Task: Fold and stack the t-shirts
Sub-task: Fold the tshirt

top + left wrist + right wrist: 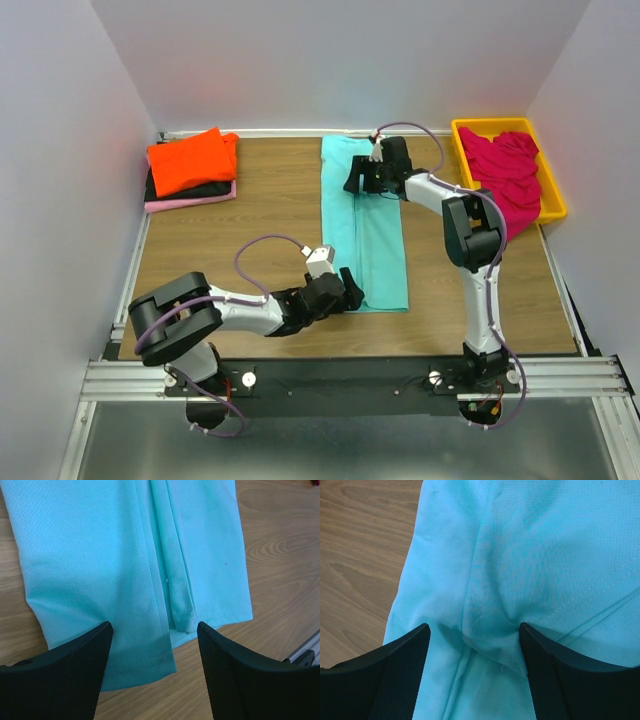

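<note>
A turquoise t-shirt (366,235) lies on the wooden table, folded lengthwise into a long strip running from far to near. My left gripper (351,288) is open at its near end. In the left wrist view the fingers straddle the bottom hem (135,660) of the shirt (100,555), with the gripper (154,626) just above it. My right gripper (358,182) is open over the far end. In the right wrist view the gripper (474,626) brackets a bunched fold of the cloth (545,545). Neither gripper holds anything.
At the back left is a stack: an orange-red shirt (190,160) on a black one (208,188) on a pale pink one (185,203). A yellow tray (556,190) at the back right holds a magenta shirt (505,170). White walls enclose the table.
</note>
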`<state>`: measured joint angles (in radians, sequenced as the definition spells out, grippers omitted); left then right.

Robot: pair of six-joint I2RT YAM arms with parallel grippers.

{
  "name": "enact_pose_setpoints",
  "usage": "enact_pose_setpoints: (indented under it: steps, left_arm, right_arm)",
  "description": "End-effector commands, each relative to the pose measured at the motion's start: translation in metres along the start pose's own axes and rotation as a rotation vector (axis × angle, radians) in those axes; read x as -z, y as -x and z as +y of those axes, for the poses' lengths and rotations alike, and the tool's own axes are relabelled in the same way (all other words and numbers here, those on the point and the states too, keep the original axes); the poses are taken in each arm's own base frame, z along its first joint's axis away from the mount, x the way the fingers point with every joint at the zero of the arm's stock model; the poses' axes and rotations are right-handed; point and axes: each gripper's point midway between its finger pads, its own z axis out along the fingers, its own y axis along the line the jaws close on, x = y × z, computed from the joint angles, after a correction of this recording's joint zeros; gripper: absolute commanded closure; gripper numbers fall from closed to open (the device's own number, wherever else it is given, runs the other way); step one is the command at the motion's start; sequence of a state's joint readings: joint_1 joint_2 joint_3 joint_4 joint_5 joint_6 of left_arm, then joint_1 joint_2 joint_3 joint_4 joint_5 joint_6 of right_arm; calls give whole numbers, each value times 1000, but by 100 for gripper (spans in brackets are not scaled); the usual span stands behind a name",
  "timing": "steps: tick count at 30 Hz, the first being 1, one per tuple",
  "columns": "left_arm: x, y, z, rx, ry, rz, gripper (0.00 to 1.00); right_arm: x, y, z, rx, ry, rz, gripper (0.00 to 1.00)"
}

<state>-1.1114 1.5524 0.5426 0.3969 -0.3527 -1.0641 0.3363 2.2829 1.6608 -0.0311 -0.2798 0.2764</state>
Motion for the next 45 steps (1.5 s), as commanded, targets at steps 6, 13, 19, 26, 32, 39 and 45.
enact_pose_setpoints:
  steps: [6,13,19,26,32,39,45]
  left_arm:
    - [15,19,14,-120,119,-43,21]
    - [29,35,16,-125,117,-101,19]
    - [43,51,18,-117,101,-169,16]
    - [38,39,40,-154,182,-128,15]
    - [42,31,59,-136,234,-114,16]
    - [49,27,73,-134,296,-94,17]
    - [59,32,90,-114,337,-106,19]
  right_arm:
    - [71,39,37,29,61,-58,17]
    - [136,20,56,15,23,-97,17]
    - [169,-49,46,-92,-77,-43,17]
    - [209,-105,34,-157,-215,-25,18]
    - [249,-148,22,-194,-285,17,18]
    - [263,-185,20,-238,-292,105,23]
    - [266,-226,28,-290,-243,222,30]
